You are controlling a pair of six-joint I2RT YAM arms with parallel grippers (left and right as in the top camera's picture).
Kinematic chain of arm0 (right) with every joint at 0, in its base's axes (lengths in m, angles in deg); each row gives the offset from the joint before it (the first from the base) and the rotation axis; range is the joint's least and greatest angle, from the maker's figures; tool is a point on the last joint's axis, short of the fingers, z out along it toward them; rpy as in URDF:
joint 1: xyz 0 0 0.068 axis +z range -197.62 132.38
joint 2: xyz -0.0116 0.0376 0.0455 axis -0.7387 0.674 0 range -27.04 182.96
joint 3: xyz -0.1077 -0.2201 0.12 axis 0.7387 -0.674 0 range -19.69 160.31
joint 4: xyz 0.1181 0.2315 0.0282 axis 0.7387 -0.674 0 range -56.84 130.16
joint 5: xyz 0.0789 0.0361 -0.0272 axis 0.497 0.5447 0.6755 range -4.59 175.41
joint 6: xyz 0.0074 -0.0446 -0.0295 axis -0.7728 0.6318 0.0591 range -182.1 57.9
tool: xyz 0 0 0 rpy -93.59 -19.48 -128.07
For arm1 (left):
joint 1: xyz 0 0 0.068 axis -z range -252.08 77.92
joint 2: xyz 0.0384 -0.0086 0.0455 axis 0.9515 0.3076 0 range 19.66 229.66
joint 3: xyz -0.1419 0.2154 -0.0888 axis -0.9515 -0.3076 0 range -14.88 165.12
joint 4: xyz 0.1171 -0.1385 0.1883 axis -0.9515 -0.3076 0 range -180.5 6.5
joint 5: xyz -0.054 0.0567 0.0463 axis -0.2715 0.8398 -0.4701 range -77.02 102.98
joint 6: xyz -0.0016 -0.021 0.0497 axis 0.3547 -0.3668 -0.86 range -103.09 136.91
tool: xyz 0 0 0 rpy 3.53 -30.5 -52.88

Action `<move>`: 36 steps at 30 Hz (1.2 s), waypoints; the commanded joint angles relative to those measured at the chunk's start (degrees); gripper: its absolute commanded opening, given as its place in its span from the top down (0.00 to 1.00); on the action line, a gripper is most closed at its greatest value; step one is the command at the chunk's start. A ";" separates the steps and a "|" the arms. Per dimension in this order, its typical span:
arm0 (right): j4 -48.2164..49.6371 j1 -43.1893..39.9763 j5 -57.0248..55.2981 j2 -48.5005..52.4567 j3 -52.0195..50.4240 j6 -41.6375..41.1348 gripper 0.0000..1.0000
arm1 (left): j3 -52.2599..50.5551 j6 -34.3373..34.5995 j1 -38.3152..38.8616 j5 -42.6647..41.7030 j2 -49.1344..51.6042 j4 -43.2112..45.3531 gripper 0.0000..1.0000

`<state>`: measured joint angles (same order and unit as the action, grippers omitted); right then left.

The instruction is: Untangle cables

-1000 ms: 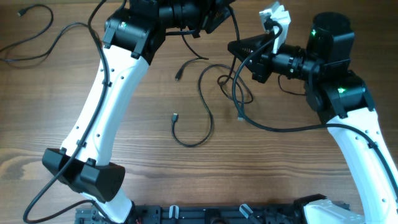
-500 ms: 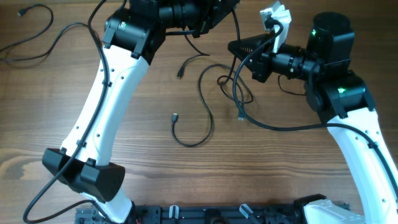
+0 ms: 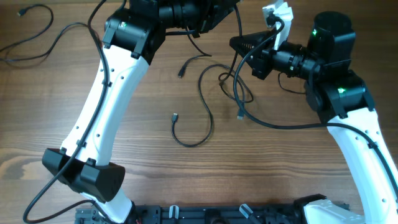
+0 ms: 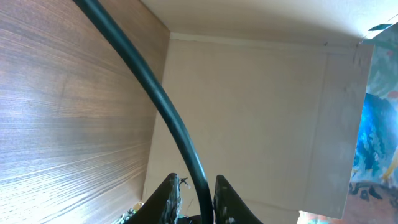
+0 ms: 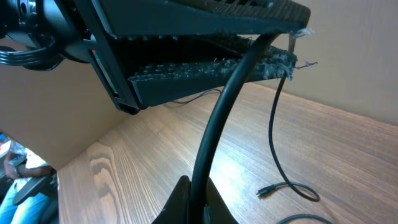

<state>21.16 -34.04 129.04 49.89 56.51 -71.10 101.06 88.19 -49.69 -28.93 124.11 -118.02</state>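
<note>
Nearest me on the wooden table (image 3: 280, 180), the cables (image 3: 193, 144) show as thin black strands. One lies loose at the centre, with its small plug (image 3: 175, 116) at the left end. The cord dips into a rounded loop, then climbs far and right into a cluster of crossing loops (image 3: 235, 84). The right arm's thicker wire (image 3: 280, 127) sweeps through that cluster too. A short strand (image 3: 189, 60) with its own plug lies just left of the cluster, and a separate cable (image 3: 37, 28) sprawls well apart in the far left corner. My left arm (image 3: 115, 93) rises from the near edge and reaches far across the table. My right arm (image 3: 364, 155) comes up the right side and bends left. The two grippers meet at the far middle, above the table, and share one taut cable (image 5: 217, 118). The right gripper (image 5: 193, 190) is clamped tight on its lower end. The left gripper (image 4: 196, 186) has its jaws narrow, closing around the same cord. A thinner strand (image 5: 272, 130) hangs from the left gripper down to the wood.
</note>
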 commanded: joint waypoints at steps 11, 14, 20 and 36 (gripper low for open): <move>0.11 0.07 -0.55 0.55 -0.13 -1.73 0.96 | 0.22 -0.07 0.00 -0.70 -0.57 0.24 0.96; -0.17 0.07 -0.57 0.55 -0.13 -2.16 0.81 | 0.22 -0.07 0.00 -0.72 -0.59 0.48 0.96; -1.55 0.07 -0.57 0.55 -0.15 -3.19 0.41 | 0.22 -0.09 -0.17 -0.70 -0.98 8.79 0.96; -3.15 0.07 -0.59 0.55 -0.15 -3.23 0.00 | 0.22 1.66 -6.45 -0.70 -8.63 28.61 0.96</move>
<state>18.23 -34.04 128.82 49.89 56.51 -74.44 100.95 89.31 -56.10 -28.91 118.32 -93.48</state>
